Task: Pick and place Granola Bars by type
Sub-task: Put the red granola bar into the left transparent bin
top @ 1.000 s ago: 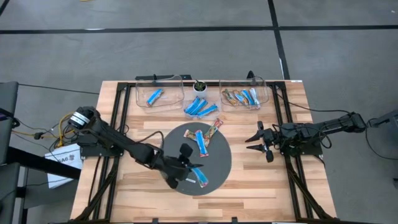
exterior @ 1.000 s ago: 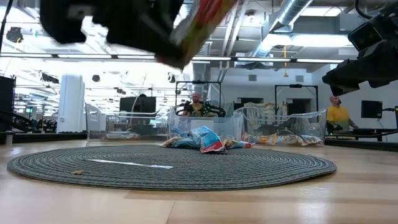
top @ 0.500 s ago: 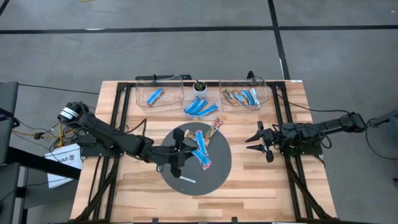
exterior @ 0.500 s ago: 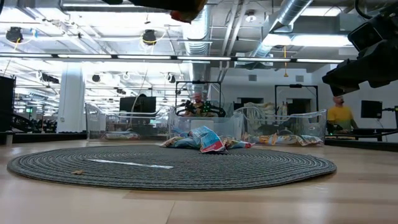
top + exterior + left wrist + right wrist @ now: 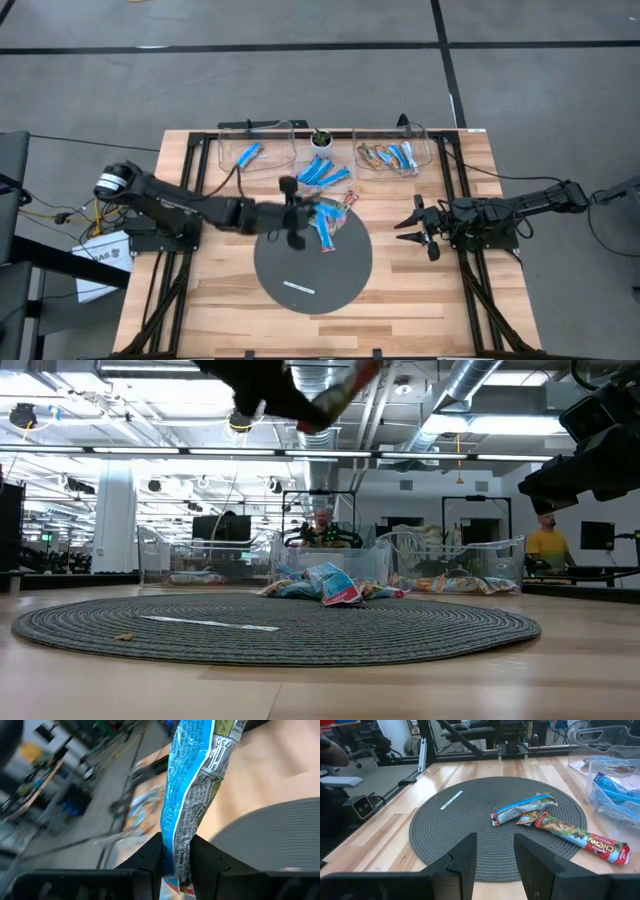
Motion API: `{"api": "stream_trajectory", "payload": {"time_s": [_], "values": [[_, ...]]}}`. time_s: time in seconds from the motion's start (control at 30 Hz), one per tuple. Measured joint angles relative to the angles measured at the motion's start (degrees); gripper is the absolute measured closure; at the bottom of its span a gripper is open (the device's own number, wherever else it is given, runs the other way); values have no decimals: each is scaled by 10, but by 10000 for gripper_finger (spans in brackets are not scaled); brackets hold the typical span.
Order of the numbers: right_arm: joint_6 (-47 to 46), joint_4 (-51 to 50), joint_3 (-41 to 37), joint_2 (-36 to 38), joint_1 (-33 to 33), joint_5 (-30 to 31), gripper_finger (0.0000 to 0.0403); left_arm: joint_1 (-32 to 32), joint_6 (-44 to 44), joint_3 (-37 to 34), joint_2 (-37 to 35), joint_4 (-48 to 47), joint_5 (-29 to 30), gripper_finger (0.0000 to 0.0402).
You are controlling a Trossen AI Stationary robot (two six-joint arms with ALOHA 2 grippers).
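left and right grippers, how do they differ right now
The left gripper is shut on a blue bar and held above the round mat; the right gripper is open, holds nothing, and waits beside the mat's right edge. Both have dark fingers.

1. You have a round dark woven mat (image 5: pixel 312 262) lying on the wooden bench (image 5: pixel 420 310)
2. A thin white strip (image 5: pixel 299 289) lies on the mat's near part
3. Three clear bins stand along the far edge: left (image 5: pixel 256 150), a small middle one (image 5: pixel 321 137), right (image 5: pixel 392 148)
4. A person in yellow (image 5: pixel 545 546) shows in the room behind
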State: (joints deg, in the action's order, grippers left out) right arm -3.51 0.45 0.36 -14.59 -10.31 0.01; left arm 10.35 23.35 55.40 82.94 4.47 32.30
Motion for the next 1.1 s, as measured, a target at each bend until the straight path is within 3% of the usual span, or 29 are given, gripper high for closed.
{"api": "stream_trajectory", "payload": {"time_s": [0.63, 1.1], "values": [[0, 0, 0, 0, 0, 0, 278, -271, -48, -1, -21, -30, 40, 332], [0, 0, 0, 0, 0, 0, 278, -379, -219, -1, -103, -205, 41, 332]]}}
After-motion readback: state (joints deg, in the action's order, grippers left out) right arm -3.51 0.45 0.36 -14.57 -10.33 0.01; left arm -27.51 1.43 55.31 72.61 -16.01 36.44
